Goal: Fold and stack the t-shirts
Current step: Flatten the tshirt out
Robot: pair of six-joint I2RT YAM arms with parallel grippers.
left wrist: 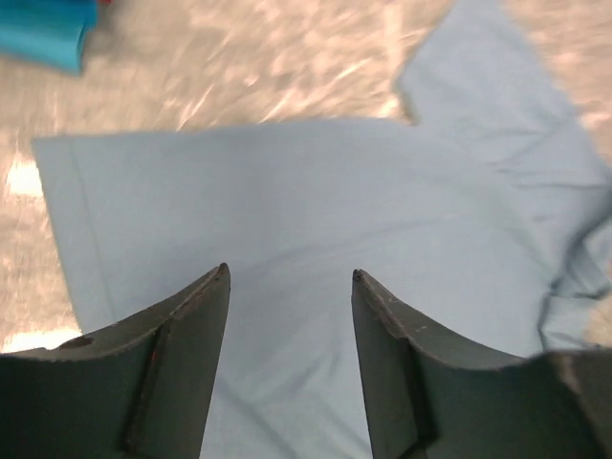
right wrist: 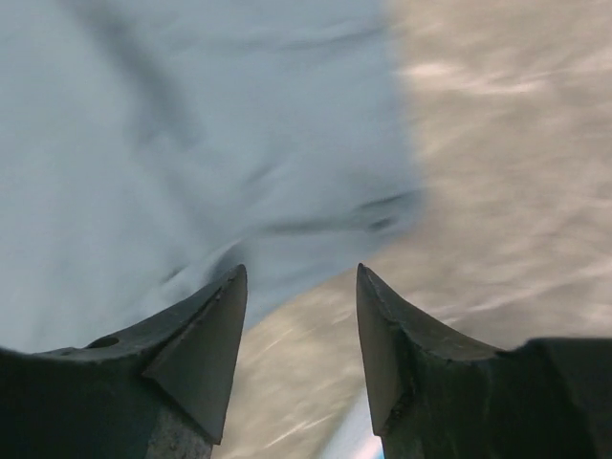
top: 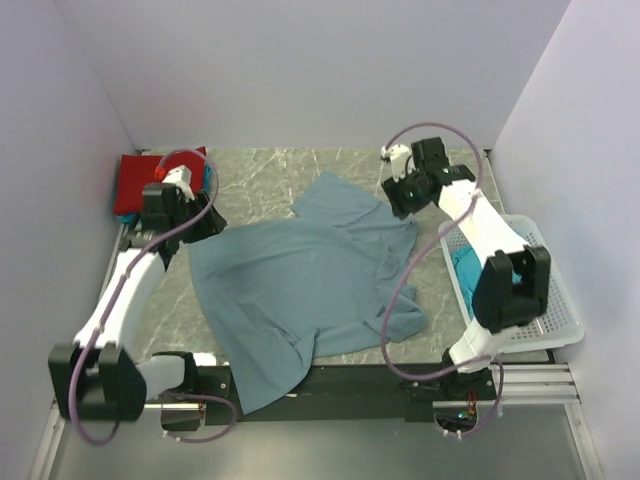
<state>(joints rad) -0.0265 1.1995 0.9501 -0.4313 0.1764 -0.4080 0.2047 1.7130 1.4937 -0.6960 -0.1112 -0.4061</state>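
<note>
A slate-blue t-shirt lies spread, slightly rumpled, across the middle of the marble table, its lower part hanging over the near edge. My left gripper hovers over the shirt's left edge; in the left wrist view it is open above the blue cloth, holding nothing. My right gripper is at the shirt's far right corner; in the right wrist view it is open over bare table, with the cloth just beyond its left finger. A folded red t-shirt and a turquoise one sit at the back left.
A white perforated basket stands at the right edge with turquoise cloth in it. Lilac walls close in the back and both sides. A turquoise fold shows at the top left of the left wrist view.
</note>
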